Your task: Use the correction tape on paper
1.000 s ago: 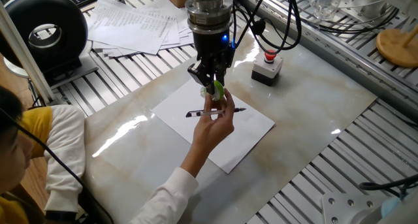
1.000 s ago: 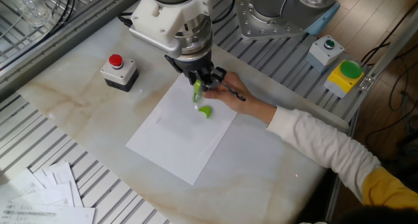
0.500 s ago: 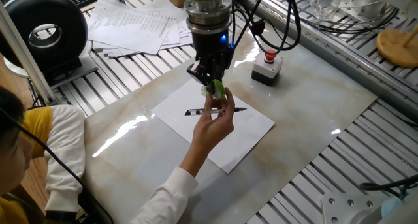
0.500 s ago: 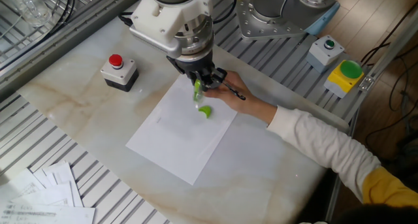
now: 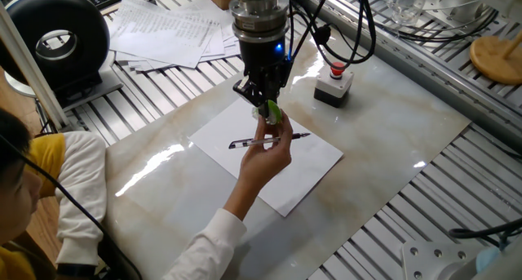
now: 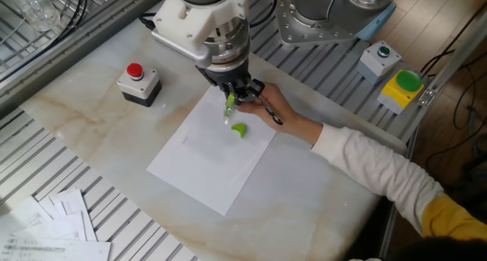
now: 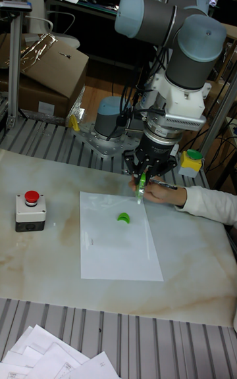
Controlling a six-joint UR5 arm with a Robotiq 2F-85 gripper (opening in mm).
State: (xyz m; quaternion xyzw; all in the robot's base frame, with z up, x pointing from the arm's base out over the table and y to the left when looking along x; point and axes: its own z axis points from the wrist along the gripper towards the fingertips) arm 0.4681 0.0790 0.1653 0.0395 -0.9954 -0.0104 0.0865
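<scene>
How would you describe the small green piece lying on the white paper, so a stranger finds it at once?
Find the marble table and the single white paper at its middle. Near the paper's edge closest to the person's hand, just below the gripper, lies a small green piece. It is the only loose coloured thing resting on the sheet.

one robot arm (image 7: 178, 43) with one hand (image 6: 230, 101) hangs over one marble desk (image 5: 391, 149). one blank white sheet of paper (image 6: 205, 158) lies on the desk. two green pieces show: one slim correction tape (image 6: 229, 105) in the hand and one small curled green piece (image 6: 240, 130) lying on the paper. one person's hand (image 5: 265, 153) holds one pen (image 5: 269, 140). one button box carries a red button (image 6: 137, 82), and a second grey box at the far right has a green button (image 6: 378, 57); one yellow box with a green top (image 6: 403, 87) sits beside it. one fanned stack of printed sheets (image 5: 171, 31) lies at the far left.
</scene>
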